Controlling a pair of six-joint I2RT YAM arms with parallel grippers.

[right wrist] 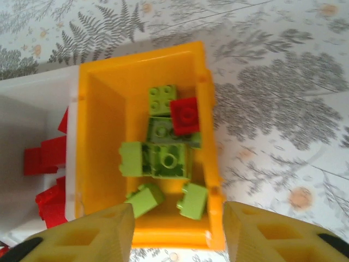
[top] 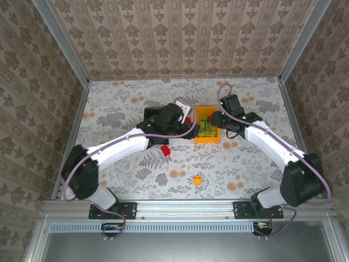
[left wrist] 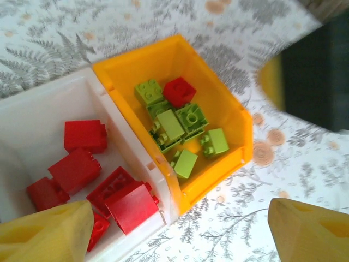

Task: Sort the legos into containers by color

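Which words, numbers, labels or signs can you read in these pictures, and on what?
None can be read. The orange plastic bin, white plastic bin, red bricks, light green bricks and floral table cover show no print; any stud marks are too small to tell.

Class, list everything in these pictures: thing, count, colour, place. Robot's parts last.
orange bin: 1, orange, centre of the table
white bin: 1, white, against the orange bin's left side
black bin: 1, black, partly under the left arm
green bricks: about six, light green, in the orange bin
stray red brick: 1, red, in the orange bin
red bricks: about six, red, in the white bin
loose red brick: 1, red, on the table by the left arm
yellow-orange brick: 1, yellow-orange, on the table nearer the bases
left gripper: 1, yellow fingers, open, over both bins
right gripper: 1, yellow fingers, open, over the orange bin
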